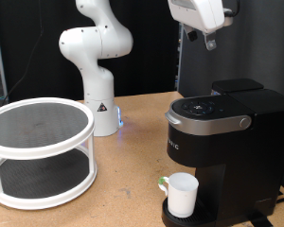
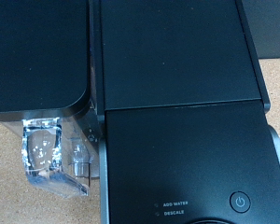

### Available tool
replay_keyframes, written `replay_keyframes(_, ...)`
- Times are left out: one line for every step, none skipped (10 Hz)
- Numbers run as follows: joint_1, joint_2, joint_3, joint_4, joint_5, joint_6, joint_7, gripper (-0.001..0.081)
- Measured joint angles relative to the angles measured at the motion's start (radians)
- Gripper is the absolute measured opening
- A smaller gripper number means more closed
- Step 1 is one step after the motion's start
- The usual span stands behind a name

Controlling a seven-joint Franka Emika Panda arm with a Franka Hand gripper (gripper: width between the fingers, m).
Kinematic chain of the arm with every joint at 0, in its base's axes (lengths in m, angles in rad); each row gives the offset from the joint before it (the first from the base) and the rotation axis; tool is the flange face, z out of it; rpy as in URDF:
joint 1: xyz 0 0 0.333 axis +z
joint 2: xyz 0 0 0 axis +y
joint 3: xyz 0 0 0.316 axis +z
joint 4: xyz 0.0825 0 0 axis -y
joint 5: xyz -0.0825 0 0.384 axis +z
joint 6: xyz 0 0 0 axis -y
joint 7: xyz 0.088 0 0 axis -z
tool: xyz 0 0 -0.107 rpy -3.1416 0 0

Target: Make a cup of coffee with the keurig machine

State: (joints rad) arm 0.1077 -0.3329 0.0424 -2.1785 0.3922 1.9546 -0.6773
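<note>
You see one white two-finger gripper, its state impossible to tell, above one tall matte black coffee maker holding one small white ceramic mug.

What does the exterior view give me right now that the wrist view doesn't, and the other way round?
Exterior only: the cup sits on the drip tray under the keurig machine, the gripper hangs above the machine, and a white round rack and the white arm's base stand at the exterior view's left.
Wrist only: the power button and the "add water" and "descale" labels.
Both: the machine's black top.
</note>
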Motion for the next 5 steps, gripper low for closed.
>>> replay_keyframes(0.000,-0.001,0.000,-0.003,-0.002,-0.001,-0.017,0.0803)
replay_keyframes(0.001,-0.001,0.002,-0.004,-0.015,-0.002,-0.030,0.0803)
replay_keyframes(0.001,0.002,0.011,0.001,-0.049,-0.009,-0.029,0.0803)
replay_keyframes(0.000,0.011,0.024,0.018,-0.083,-0.012,-0.015,0.0803)
replay_keyframes(0.000,0.030,0.037,0.048,-0.109,-0.018,0.005,0.0803)
